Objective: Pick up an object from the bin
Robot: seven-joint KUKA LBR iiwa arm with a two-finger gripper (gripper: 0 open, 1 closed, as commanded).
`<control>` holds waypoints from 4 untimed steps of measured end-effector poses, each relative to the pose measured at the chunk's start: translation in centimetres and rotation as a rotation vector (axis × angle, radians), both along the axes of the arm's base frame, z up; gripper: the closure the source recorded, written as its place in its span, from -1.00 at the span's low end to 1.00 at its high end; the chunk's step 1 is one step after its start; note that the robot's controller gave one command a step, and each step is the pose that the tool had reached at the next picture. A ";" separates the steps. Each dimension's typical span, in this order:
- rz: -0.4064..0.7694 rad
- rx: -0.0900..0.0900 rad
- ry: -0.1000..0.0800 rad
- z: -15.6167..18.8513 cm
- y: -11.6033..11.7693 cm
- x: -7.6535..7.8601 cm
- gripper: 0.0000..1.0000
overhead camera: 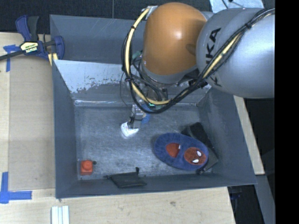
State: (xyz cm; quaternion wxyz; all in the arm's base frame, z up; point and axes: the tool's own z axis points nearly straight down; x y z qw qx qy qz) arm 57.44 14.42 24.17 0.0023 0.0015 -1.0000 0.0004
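Behind the far side of the open, square-cornered grey metal bin point(63, 139) the background is a dark, speckled floor point(84, 1) with a visible seam and a pale, shiny sheet. To the left of the bin lies a smooth, pale beige flat surface point(28, 125), evenly lit, and a narrow band of the same beige runs along the bin's right side. In front of the bin's near wall is a strip of the same pale beige surface.

Grey metal bin point(63, 139): 1.
Blue oval soft toy point(174, 158), two red patches: 1, near right.
Small orange-red block point(86, 166): 1, near left.
Small white piece point(129, 131): 1, centre.
Black items: 2; flat black piece point(126, 181) at near wall, black piece point(201, 132) at right.
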 end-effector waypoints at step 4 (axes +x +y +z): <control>0.063 0.002 -0.017 0.3 -5.1 0.6 1.00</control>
